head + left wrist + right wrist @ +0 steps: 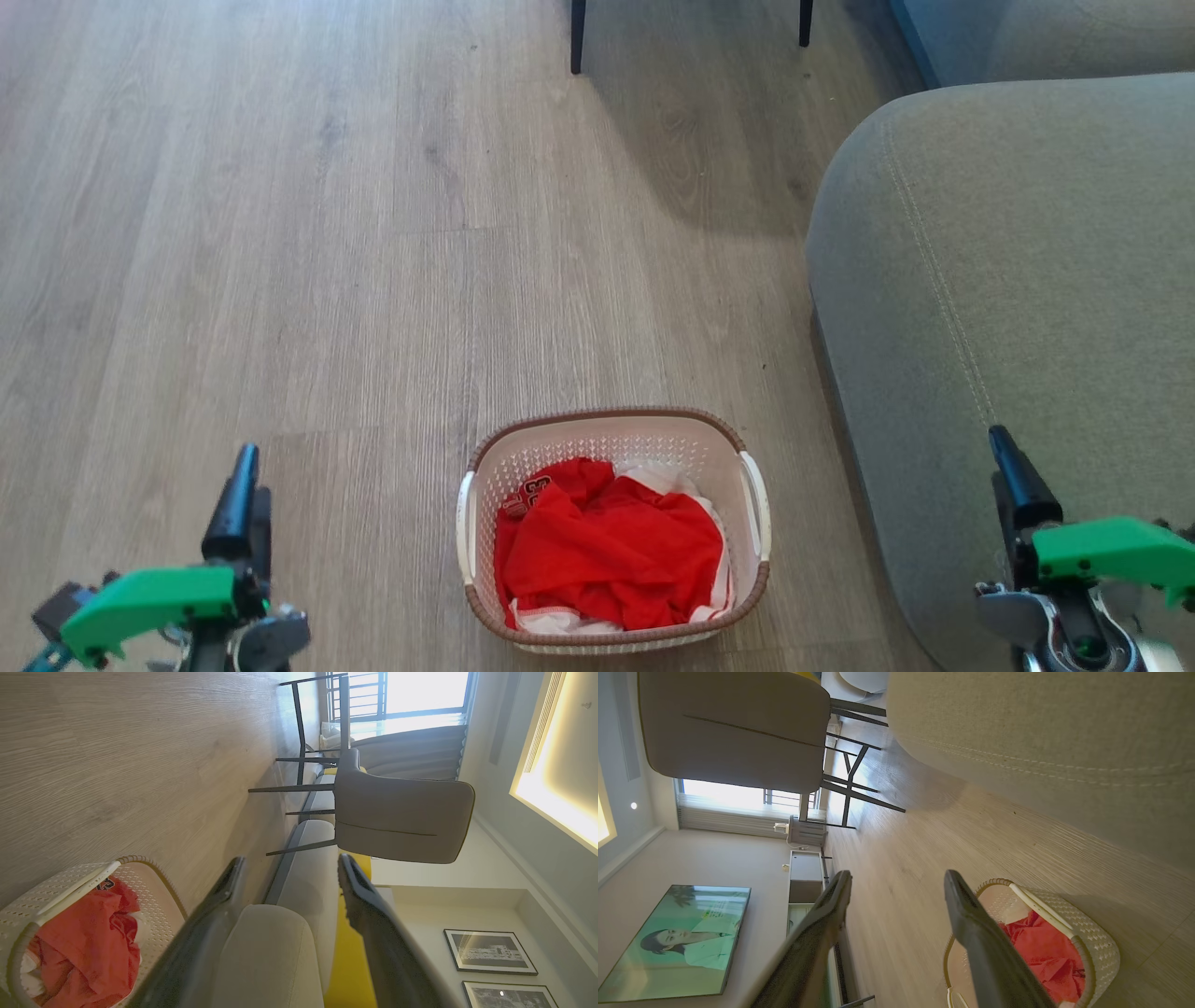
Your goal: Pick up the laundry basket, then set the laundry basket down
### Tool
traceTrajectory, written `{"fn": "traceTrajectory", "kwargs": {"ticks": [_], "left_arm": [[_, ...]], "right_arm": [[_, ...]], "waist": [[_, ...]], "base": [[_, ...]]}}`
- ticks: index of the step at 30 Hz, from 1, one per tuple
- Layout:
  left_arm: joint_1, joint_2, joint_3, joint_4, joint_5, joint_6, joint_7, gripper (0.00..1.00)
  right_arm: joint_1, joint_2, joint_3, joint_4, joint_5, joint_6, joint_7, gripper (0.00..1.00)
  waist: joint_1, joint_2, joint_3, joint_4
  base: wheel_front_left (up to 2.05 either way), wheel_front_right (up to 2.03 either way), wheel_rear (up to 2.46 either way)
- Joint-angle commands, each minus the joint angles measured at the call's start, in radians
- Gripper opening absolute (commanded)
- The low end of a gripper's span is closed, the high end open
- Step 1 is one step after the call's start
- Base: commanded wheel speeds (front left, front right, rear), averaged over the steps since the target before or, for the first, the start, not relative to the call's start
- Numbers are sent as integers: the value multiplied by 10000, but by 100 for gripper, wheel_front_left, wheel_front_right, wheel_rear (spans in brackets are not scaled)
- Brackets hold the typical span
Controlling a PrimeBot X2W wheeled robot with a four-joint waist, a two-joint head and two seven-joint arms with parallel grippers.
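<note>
On the wood-look floor before the robot, the head view showed the laundry basket standing upright at lower centre. Red-and-white clothes were heaped inside it, and its white handles faced left and right. A grey sofa filled the right side, a strip of floor between it and the basket. The left gripper hung at the lower left and the right gripper at the lower right, in front of the sofa. Each was well apart from the basket and seen edge-on, so this view could not tell how the jaws stood. Two dark chair legs stood at the top edge.

From the left wrist view, the left gripper had its jaws spread with nothing between them. The laundry basket sat at the lower left, clear of the fingers, and the clothes showed over its brown rim. Beyond were the sofa, a grey chair and framed pictures on a wall.

From the right wrist view, the right gripper also had its jaws parted and empty. The laundry basket rested on the floor behind one finger, near the sofa. A television glowed on the far wall.
</note>
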Motion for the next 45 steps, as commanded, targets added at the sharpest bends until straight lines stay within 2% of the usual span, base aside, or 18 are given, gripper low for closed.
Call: {"fn": "traceTrajectory", "kwargs": {"ticks": [1, 7, 18, 26, 34, 40, 45], "left_arm": [[-563, 63, 201, -441, 140, -18, -68, 100], [-648, 65, 294, -796, 660, -21, -215, 100], [-962, 70, 708, -1887, 2248, 69, -566, 100], [-1100, 74, 424, -2825, 3752, 761, -800, 100], [-1184, 77, -478, -3744, 5798, 1677, -1035, 100], [-1269, 80, -1311, -4129, 7294, 2161, -1209, 100], [-1313, 82, -1986, -4246, 8433, 2331, -1355, 100]], "right_arm": [[-553, -61, 53, -444, -226, 19, -101, 100], [-663, -67, 244, -824, -1180, 22, -248, 100], [-1018, -88, 735, -1762, -3522, 29, -598, 100], [-1199, -252, 1118, -2345, -4984, 33, -832, 100], [-1345, -480, 1572, -2816, -6475, 38, -1066, 100], [-1430, -600, 1925, -3031, -7529, 41, -1240, 100], [-1527, -763, 2272, -3144, -8412, 44, -1386, 100]], "waist": [[0, 0, 1, 4], [0, 0, 20, 26], [0, 0, 101, 81], [0, 0, 142, 117], [0, 0, 179, 137], [0, 0, 200, 135], [0, 0, 211, 104]], "base": [[0, 0, 0], [0, 0, 0], [0, 0, 0], [0, 0, 0], [0, 0, 0], [0, 0, 0], [0, 0, 0]]}}
